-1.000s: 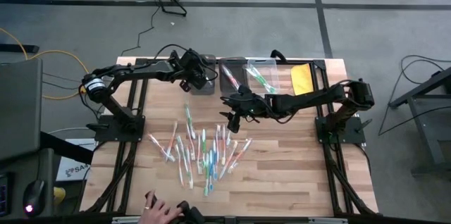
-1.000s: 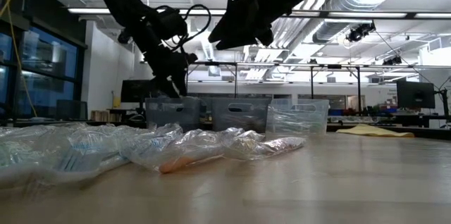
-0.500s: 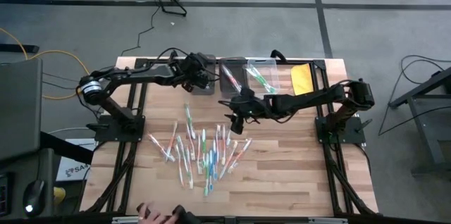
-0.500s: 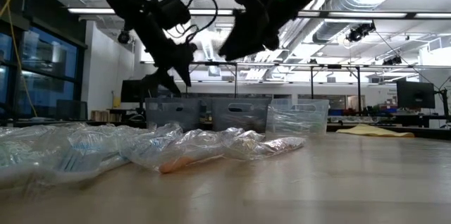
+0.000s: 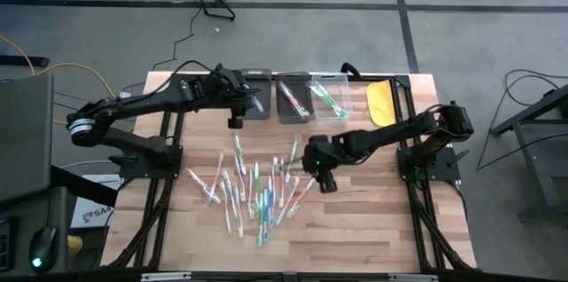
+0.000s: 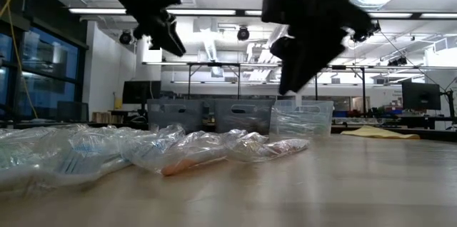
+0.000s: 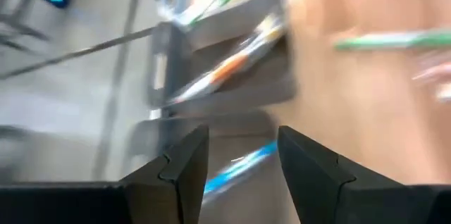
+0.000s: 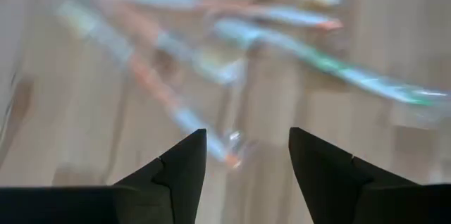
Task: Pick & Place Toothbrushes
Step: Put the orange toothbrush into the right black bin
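Many toothbrushes [image 5: 253,184] in clear wrappers [image 6: 143,152] lie loose in a heap on the table's middle. More lie in the three bins at the far edge: a blue one [image 7: 243,166] in the left bin [image 5: 257,105], orange-red ones in the middle bin [image 5: 293,97], green ones in the right bin [image 5: 328,96]. My left gripper [image 5: 241,105] [image 7: 239,136] hangs open above the left bin, with the blue toothbrush showing below the gap. My right gripper [image 5: 321,178] [image 8: 246,139] is open above the heap's right side, holding nothing.
A yellow flat object [image 5: 380,102] lies right of the bins at the far edge. Bare wood shows right of the heap and along the near edge [image 5: 373,229]. One green toothbrush [image 7: 394,39] lies apart, between bins and heap.
My right gripper has swung from just in front of the bins toward the near edge and a little right, ending over the heap's right side. My left gripper has risen above the left bin, and that arm has stretched out flatter.
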Robot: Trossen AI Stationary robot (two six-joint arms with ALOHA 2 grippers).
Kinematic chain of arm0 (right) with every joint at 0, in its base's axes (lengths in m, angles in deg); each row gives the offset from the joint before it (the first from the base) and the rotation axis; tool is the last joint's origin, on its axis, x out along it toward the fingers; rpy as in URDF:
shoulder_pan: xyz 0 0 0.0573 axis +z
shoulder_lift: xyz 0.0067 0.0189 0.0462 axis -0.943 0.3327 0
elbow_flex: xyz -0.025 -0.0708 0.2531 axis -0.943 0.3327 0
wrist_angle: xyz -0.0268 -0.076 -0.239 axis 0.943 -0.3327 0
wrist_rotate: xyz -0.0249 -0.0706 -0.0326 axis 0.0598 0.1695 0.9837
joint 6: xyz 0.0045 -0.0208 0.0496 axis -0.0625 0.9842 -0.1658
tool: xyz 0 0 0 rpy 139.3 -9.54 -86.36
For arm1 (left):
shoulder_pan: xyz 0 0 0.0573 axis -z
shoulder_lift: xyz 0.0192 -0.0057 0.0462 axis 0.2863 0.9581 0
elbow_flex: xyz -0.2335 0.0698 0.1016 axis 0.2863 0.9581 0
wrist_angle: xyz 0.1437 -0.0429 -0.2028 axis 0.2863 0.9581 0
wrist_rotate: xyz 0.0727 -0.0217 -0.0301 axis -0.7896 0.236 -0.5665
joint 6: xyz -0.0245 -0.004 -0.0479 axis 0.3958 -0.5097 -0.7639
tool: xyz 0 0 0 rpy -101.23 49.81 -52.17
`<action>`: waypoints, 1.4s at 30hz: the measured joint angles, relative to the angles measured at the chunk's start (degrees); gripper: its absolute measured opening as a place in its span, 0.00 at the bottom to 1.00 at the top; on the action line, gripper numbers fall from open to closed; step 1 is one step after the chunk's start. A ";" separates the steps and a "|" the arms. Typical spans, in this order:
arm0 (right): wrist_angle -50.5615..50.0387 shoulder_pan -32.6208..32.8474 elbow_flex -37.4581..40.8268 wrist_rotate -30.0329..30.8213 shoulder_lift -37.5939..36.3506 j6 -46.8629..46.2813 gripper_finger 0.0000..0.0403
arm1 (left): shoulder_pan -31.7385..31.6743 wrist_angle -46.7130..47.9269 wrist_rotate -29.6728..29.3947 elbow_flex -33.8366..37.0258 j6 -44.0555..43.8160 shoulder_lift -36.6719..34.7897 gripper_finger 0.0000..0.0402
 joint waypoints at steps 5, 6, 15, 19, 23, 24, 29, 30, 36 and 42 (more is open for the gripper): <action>0.34 3.20 0.00 -0.69 4.01 9.88 0.46 | -0.07 4.76 6.23 0.00 -7.60 -2.80 0.41; 1.29 3.64 0.00 -0.81 4.85 10.86 0.45 | -0.09 5.62 7.28 0.00 -8.41 -3.01 0.41; 6.52 5.23 -0.02 0.56 11.93 11.78 0.38 | -0.09 7.15 8.74 0.00 -9.11 -3.05 0.41; 6.22 5.23 -0.13 0.37 12.47 9.84 0.32 | -0.09 7.15 8.74 0.00 -10.38 -3.05 0.41; 5.14 5.23 -0.13 0.36 12.36 6.71 0.20 | -0.09 7.91 8.74 0.00 -10.67 -3.05 0.41; 4.97 5.23 -0.13 0.26 12.36 5.81 0.17 | -0.09 8.06 8.74 0.00 -10.73 -3.05 0.41; 4.29 5.23 -0.13 -1.06 12.07 4.01 0.04 | -0.09 8.21 8.74 0.00 -10.79 -3.14 0.41; 4.23 5.23 -0.13 -1.55 12.07 3.35 0.04 | -0.09 8.25 8.72 0.00 -10.84 -3.16 0.41; -5.21 5.30 -0.82 -3.82 9.74 -4.93 0.03 | -0.09 9.13 8.66 0.00 -11.58 -3.18 0.41; -15.72 5.17 -5.31 3.25 4.30 -12.88 0.03 | -0.09 9.34 8.64 0.00 -11.63 -3.95 0.41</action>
